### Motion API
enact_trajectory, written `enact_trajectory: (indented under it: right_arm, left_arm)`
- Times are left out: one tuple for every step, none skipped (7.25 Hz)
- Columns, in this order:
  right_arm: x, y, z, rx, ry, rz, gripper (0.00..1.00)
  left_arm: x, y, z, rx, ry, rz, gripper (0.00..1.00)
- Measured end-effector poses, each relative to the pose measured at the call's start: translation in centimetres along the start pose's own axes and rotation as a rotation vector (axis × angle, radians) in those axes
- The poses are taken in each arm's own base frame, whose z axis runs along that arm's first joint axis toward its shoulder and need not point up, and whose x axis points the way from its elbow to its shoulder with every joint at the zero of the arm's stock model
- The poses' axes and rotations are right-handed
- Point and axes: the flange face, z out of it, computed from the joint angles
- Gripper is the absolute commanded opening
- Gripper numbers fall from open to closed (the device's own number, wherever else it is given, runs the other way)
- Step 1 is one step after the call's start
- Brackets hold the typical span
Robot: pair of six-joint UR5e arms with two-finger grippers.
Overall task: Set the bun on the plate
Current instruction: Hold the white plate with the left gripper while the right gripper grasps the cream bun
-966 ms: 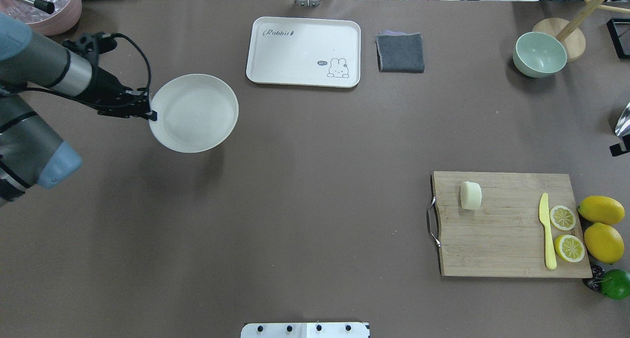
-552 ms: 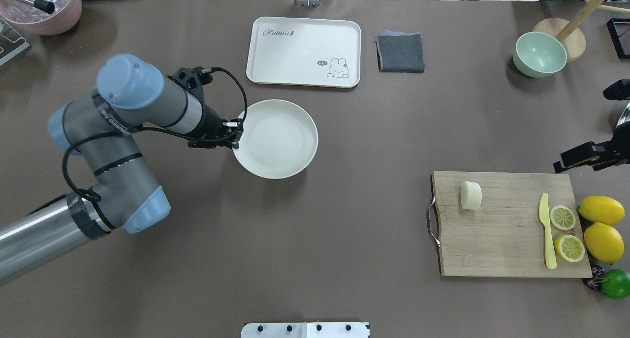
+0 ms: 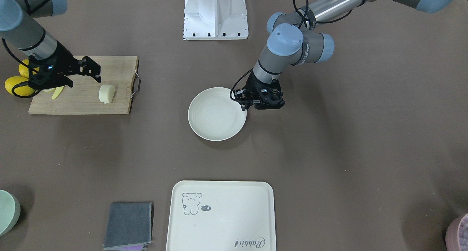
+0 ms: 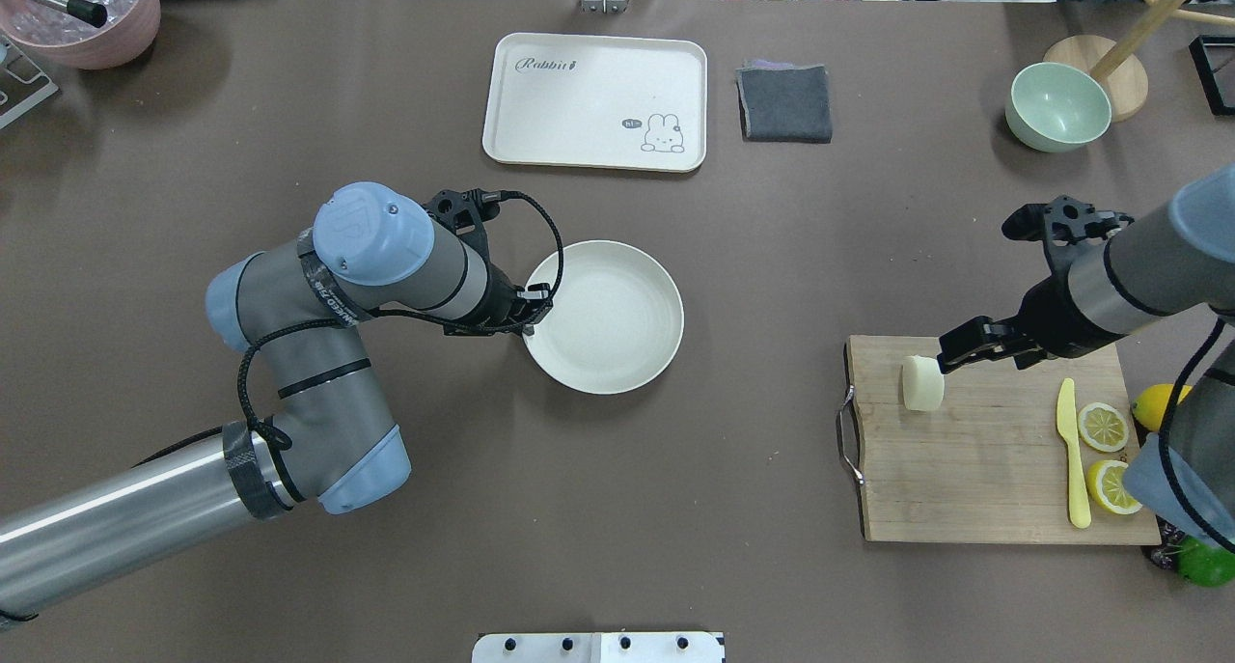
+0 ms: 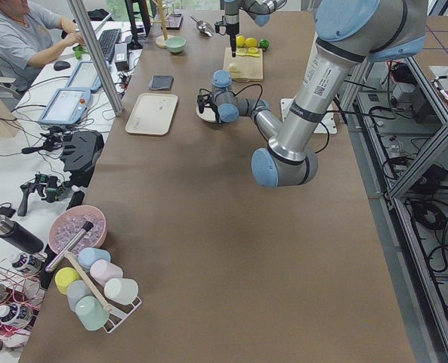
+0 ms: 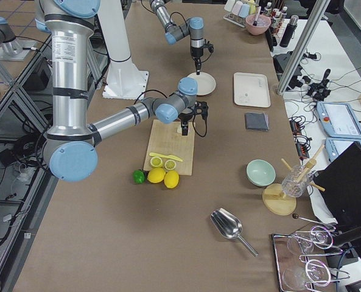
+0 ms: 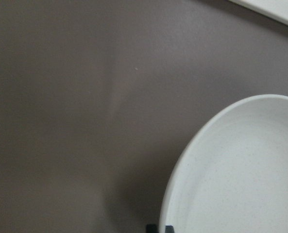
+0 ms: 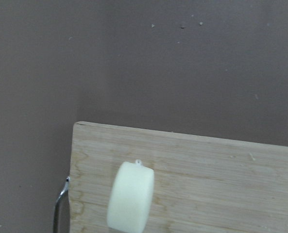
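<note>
The bun [image 4: 922, 384] [image 3: 106, 93] [image 8: 130, 204] lies on its side near the handle end of a wooden cutting board [image 4: 994, 470]. My right gripper [image 4: 994, 349] [image 3: 82, 77] hovers open over the board just beside the bun, not touching it. The off-white plate [image 4: 608, 316] [image 3: 215, 114] [image 7: 241, 170] is at mid-table and holds nothing. My left gripper [image 4: 529, 311] [image 3: 244, 104] is shut on the plate's rim at the edge nearest my left arm. Whether the plate rests on the table or hangs just above it I cannot tell.
On the board lie a yellow knife [image 4: 1071, 451] and lemon slices [image 4: 1103, 427], with two whole lemons [image 4: 1153, 404] and a lime [image 4: 1206, 562] beside it. A cream tray [image 4: 593, 98], grey cloth [image 4: 784, 103] and green bowl [image 4: 1056, 105] line the far edge. A person [image 5: 27, 38] sits beyond the table.
My left arm has carried the plate by its rim from the left side to mid-table. My right arm has come in from the right edge over the cutting board, up to the bun.
</note>
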Motion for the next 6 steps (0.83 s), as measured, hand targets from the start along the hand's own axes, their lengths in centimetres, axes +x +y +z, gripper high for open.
enact_trajectory:
  right_arm:
    - [-1.2,-0.2,1.6,-0.004,0.014,0.025,0.99]
    - [-1.5,-0.3,2.8,-0.009,0.027,0.042,0.98]
    - [-1.3,-0.4,3.7,-0.012,0.040,0.055,0.95]
    - [-1.1,-0.7,4.5,-0.012,0.055,0.064,0.94]
    - [-1.4,-1.0,5.0,-0.011,0.060,0.065,0.94]
    - [-1.8,-1.2,5.2,-0.010,0.059,0.067,0.89]
  left_arm:
    - [0.4,0.3,0.2,0.000,0.002,0.002,0.00]
    - [0.5,0.4,0.3,-0.001,0.003,0.003,0.00]
    - [0.6,0.5,0.3,0.000,0.004,0.004,0.00]
    - [0.6,0.5,0.3,-0.001,0.004,0.004,0.00]
    - [0.5,0.5,0.3,-0.001,0.004,0.004,0.00]
    - [0.5,0.5,0.3,-0.001,0.004,0.004,0.17]
